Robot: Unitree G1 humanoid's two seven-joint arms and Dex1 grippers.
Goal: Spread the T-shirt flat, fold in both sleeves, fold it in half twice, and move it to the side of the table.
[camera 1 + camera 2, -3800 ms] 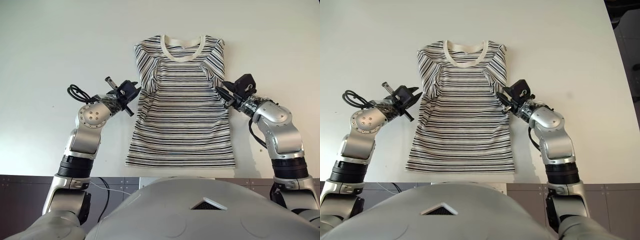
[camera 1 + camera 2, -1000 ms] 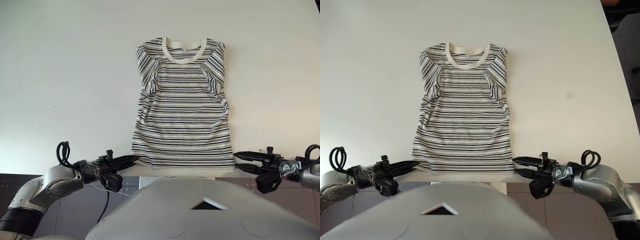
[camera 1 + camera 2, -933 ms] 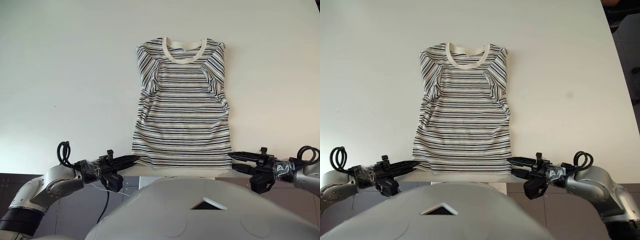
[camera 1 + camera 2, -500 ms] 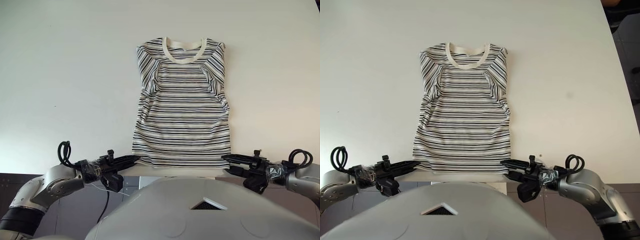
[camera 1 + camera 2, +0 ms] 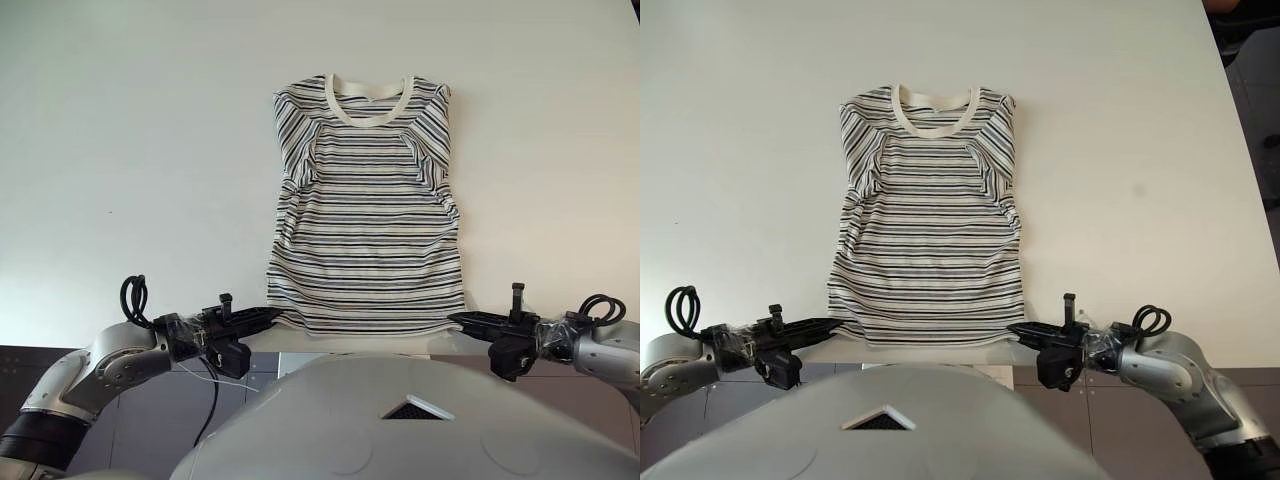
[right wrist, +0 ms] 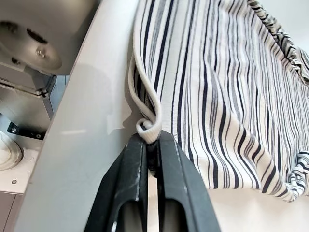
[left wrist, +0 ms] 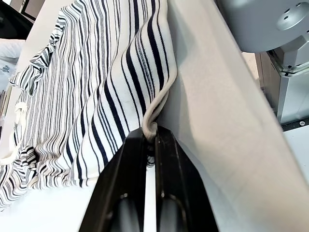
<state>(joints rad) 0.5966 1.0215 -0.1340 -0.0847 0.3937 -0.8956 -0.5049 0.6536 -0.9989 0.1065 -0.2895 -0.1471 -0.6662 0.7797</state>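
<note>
your right gripper (image 5: pixel 457 319) slid in along the near edge of the table (image 5: pixel 150 150) and pinched a hem corner of the t-shirt (image 5: pixel 365 200), lying mid-table, sleeves in; your left gripper (image 5: pixel 268 316) already clamped the other corner. first half-fold looked ready.

Grey tiled floor (image 5: pixel 1260 110) beside white worktop (image 5: pixel 740 150), right edge. Faint grey smudge (image 5: pixel 1137 190) and small dark speck (image 5: pixel 110 212) on worktop surface.
</note>
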